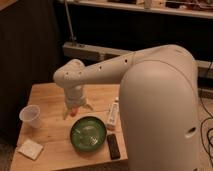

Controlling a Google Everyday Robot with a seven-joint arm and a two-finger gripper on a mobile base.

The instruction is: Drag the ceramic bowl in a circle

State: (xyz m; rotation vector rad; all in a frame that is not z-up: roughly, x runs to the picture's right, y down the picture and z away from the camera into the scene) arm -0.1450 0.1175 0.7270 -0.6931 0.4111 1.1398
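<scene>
The ceramic bowl (88, 133) is a round, shallow, glossy green bowl with a darker rim. It sits on the wooden table (50, 97) near the front middle. My gripper (76, 111) hangs from the white arm, pointing down, just behind the bowl's far left rim and apart from it. Its two fingers (66, 113) are spread open and hold nothing. A small orange patch shows between them.
A clear plastic cup (30, 115) stands at the table's left. A white square pad (31, 148) lies at the front left corner. A white tube (113, 114) and a black flat device (113, 146) lie right of the bowl. The arm's big white body (160, 110) covers the right side.
</scene>
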